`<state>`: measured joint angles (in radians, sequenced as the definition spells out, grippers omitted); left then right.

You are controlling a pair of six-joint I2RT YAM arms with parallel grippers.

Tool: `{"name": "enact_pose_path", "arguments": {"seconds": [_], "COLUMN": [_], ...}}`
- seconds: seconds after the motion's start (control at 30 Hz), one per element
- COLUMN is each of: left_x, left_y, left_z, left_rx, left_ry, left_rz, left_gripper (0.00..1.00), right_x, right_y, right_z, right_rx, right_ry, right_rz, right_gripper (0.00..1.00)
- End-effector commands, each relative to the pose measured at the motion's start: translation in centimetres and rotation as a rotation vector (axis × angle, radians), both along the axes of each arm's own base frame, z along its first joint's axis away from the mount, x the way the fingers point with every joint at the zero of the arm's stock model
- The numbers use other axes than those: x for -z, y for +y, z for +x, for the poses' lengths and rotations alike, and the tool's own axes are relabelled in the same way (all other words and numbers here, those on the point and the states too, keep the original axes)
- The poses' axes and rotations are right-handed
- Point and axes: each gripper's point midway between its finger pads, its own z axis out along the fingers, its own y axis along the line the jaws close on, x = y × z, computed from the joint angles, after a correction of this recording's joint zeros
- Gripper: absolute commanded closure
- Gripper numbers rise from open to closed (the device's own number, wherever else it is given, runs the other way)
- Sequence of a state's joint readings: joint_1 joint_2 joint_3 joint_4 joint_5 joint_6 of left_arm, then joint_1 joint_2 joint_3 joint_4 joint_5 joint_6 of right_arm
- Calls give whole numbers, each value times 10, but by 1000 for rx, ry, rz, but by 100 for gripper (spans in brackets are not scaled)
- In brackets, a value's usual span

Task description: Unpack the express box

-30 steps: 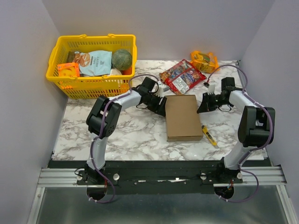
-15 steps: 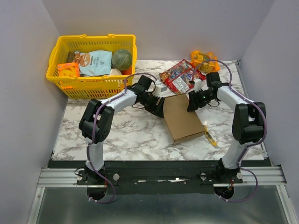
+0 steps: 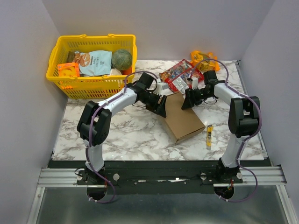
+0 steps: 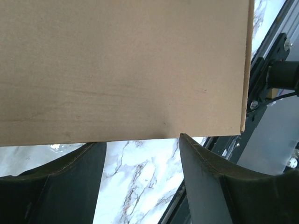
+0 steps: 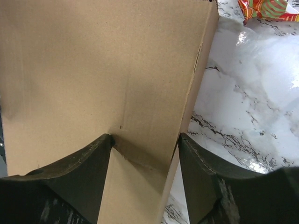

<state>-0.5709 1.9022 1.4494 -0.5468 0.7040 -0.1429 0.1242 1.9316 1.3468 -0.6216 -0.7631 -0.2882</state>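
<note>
We see the express box (image 3: 183,119), plain brown cardboard with its lid down, lying tilted on the marble worktop (image 3: 126,135) near the middle and turned at an angle, so that one corner points toward the arm bases. The left end effector (image 3: 162,106) sits at the box's far left edge. In the left wrist view its two dark fingers (image 4: 196,168) stand wide apart, with bare marble between them and the edge of the box (image 4: 126,70) running across just past their tips, so the left end effector (image 4: 141,142) is open and holds nothing. The right end effector (image 3: 187,99) is at the far right corner of the box. In the right wrist view its fingers (image 5: 93,163) are also spread, with the corner and side wall of the box (image 5: 103,70) lying between them. We read the right end effector (image 5: 145,137) as open and straddling that corner, not clamped on it. Behind the box lie red snack packets (image 3: 180,77), and farther back right an orange bag (image 3: 204,59). A small yellow tool (image 3: 209,136) lies on the marble just right of the box, apart from it. At the back left stands a yellow basket (image 3: 70,83) holding a pale blue bag (image 3: 96,63), a round green thing (image 3: 122,59) and an orange pack (image 3: 67,71).
</note>
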Motion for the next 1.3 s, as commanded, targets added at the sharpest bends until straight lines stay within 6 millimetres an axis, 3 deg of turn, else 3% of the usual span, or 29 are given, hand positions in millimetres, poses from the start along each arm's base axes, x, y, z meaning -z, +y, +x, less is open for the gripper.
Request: {"name": "enact_pose_path", "arguments": {"seconds": [0.0, 0.1, 0.27, 0.3, 0.4, 0.5, 0.57, 0.73, 0.8, 0.97, 1.03, 1.07, 1.1, 1.13, 1.2, 1.27], "left_x": [-125, -122, -129, -136, -169, -206, -212, -195, -188, -177, -192, -190, -204, -205, -196, -169], "left_y": [-73, -69, -73, -75, -85, -100, -109, -124, -129, -134, -130, -124, -114, -100, -69, -31], "left_z": [31, 32, 35, 36, 41, 43, 38, 29, 25, 27, 29, 37, 37, 44, 36, 38], "left_rx": [165, 176, 165, 162, 154, 154, 174, 209, 224, 227, 217, 174, 149, 136, 116, 91], "left_ry": [-401, -424, -434, -442, -508, -559, -569, -550, -544, -537, -588, -596, -627, -656, -638, -601], "left_rz": [-388, -368, -392, -406, -470, -553, -570, -554, -548, -528, -526, -477, -460, -430, -348, -235], "left_gripper": [29, 28, 28, 28, 28, 27, 26, 25, 25, 25, 26, 26, 25, 25, 25, 25], "right_x": [-4, 5, -7, -12, -26, -38, -47, -50, -42, -12, -11, -13, -16, -22, -36, -41], "right_y": [61, 56, 64, 66, 71, 75, 77, 63, 48, 8, 3, 1, 3, 4, 9, 9], "right_z": [-57, -53, -66, -68, -75, -76, -75, -61, -52, -26, -22, -20, -19, -17, -17, -16], "right_rx": [-124, -106, -133, -147, -167, -172, -173, -114, -58, 59, 60, 49, 43, 43, 57, 103], "right_ry": [254, 239, 297, 302, 340, 359, 364, 343, 325, 229, 196, 176, 168, 160, 140, 120], "right_rz": [198, 153, 246, 269, 337, 397, 425, 428, 382, 184, 149, 146, 152, 166, 183, 150], "right_gripper": [33, 34, 32, 25, 18, 14, 13, 9, 0, 1, 1, 2, 3, 4, 4, 5]}}
